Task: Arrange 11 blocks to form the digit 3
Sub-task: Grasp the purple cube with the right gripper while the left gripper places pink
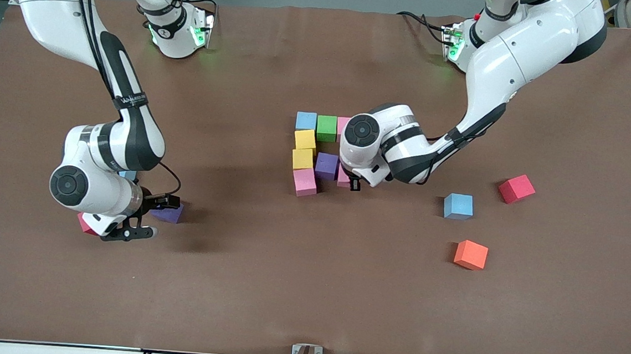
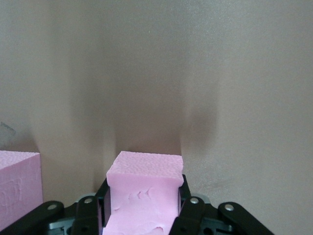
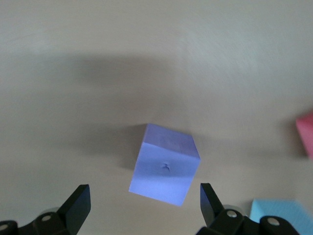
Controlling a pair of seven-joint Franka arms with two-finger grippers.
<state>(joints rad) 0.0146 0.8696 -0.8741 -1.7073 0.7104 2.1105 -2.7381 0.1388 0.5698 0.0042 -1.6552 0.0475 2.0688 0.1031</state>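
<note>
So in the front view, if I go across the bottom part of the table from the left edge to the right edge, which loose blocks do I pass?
Red cube → light blue cube → purple cube → light blue cube → orange cube → red cube.

i see a brown matte counter (image 1: 296, 287). on it, mid-counter, touching foam cubes: light blue (image 1: 306, 121), green (image 1: 326, 128), two yellow (image 1: 305, 139) (image 1: 302, 159), purple (image 1: 326, 165), pink (image 1: 304, 182). toward the left arm's end lie a red cube (image 1: 516, 189), light blue cube (image 1: 458, 206) and orange cube (image 1: 470, 254), all apart. a second purple cube (image 1: 168, 213) lies toward the right arm's end.
</note>
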